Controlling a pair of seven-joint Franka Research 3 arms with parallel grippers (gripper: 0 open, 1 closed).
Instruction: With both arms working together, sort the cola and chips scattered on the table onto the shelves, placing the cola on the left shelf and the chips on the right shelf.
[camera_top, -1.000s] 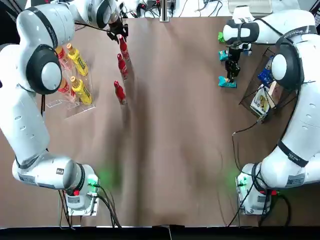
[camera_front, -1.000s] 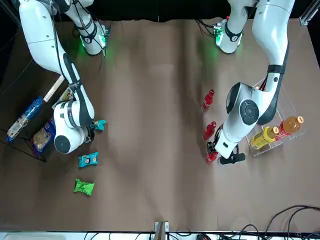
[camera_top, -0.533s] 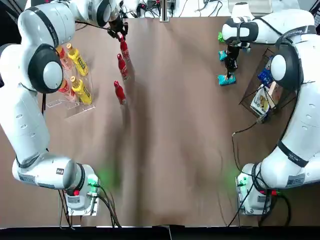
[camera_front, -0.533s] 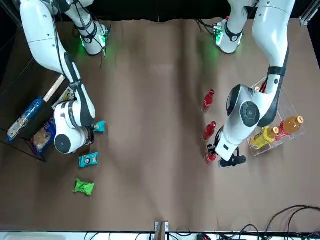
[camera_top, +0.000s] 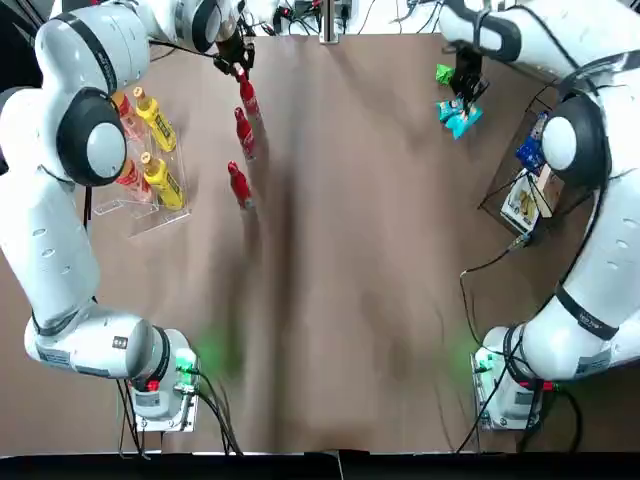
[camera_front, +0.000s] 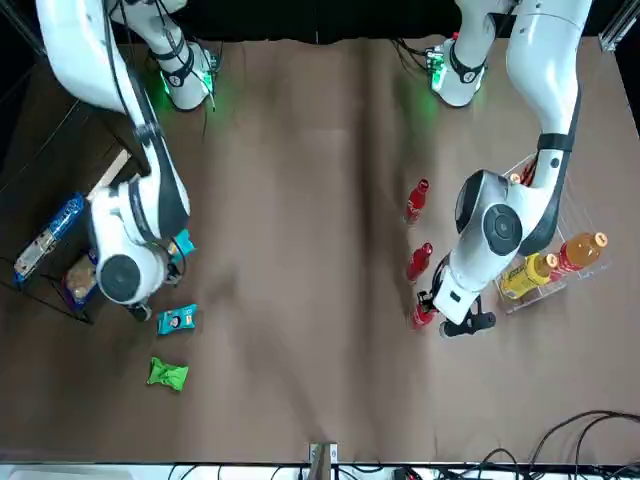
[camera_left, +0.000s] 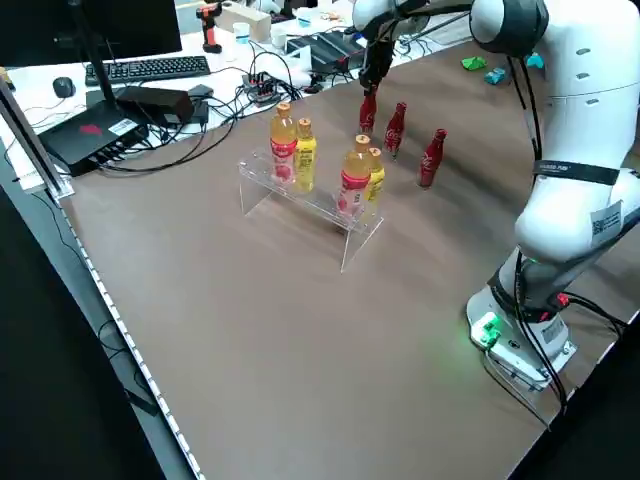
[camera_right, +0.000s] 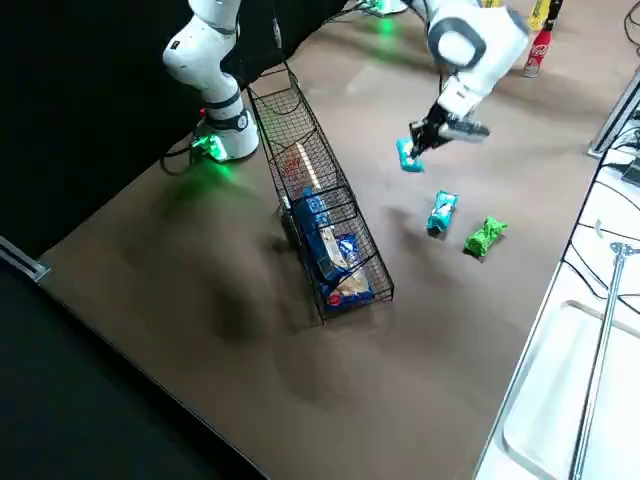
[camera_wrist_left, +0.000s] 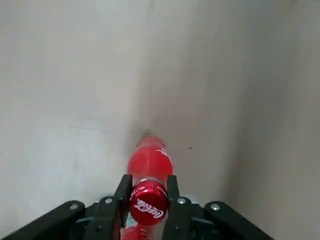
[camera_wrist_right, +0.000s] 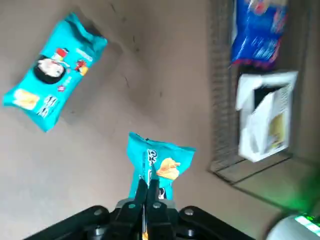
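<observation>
Standing on brown table (camera_left: 280, 350): three colas (camera_top: 240, 186), farthest grasped by left gripper (camera_wrist_left: 148, 179); three chips (camera_front: 167, 374) counted, one teal bag (camera_wrist_right: 161, 162) pinched by right gripper (camera_wrist_right: 148, 184) over table; one keyboard (camera_left: 155, 69) seen beyond.

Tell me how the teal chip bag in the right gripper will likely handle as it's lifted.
The teal bag will probably be light and give under squeezing, being a small, puffy, crinkled packet. It may swing or twist, since the right gripper pinches just one part and the rest sticks out. Its glossy film could slip if the grip loosens.
</observation>
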